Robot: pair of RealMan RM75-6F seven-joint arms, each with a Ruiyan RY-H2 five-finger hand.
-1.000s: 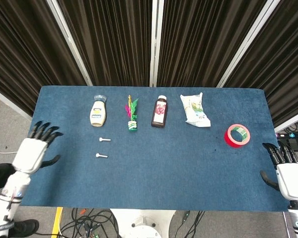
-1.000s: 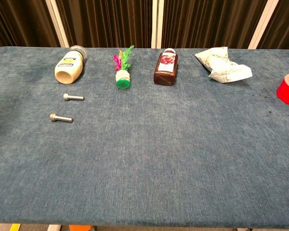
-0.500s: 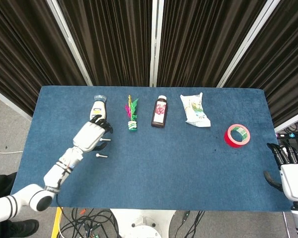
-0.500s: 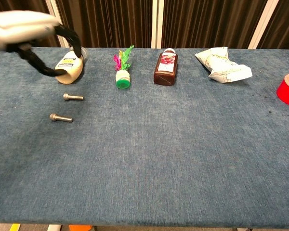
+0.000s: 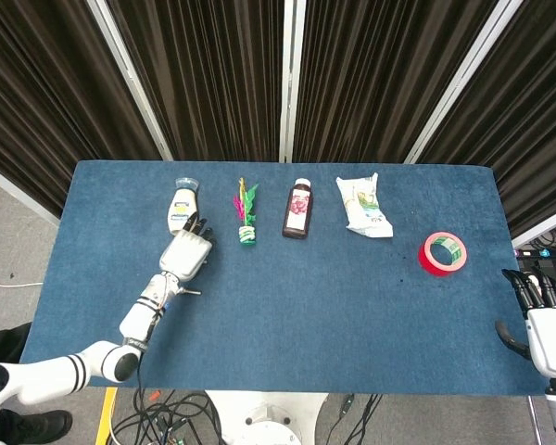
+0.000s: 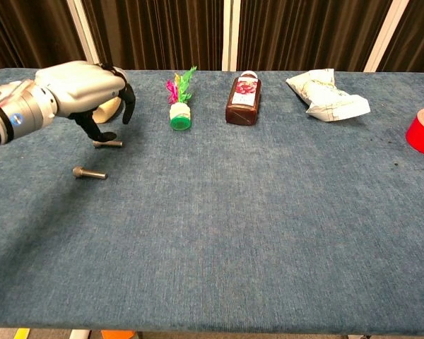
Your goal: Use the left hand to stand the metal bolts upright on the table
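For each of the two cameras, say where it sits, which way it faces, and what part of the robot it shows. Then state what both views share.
Head view: high above, looking steeply down on the whole table; shows the left hand and the right hand.
Chest view: low at the near edge, looking across towards the curtains; shows only the left hand.
Shared: the left hand, the near bolt, the red tape.

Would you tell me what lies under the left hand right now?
Under the left hand lies the far bolt, its shaft showing on the table. The hand covers its head, so contact is unclear. The near bolt lies uncovered.
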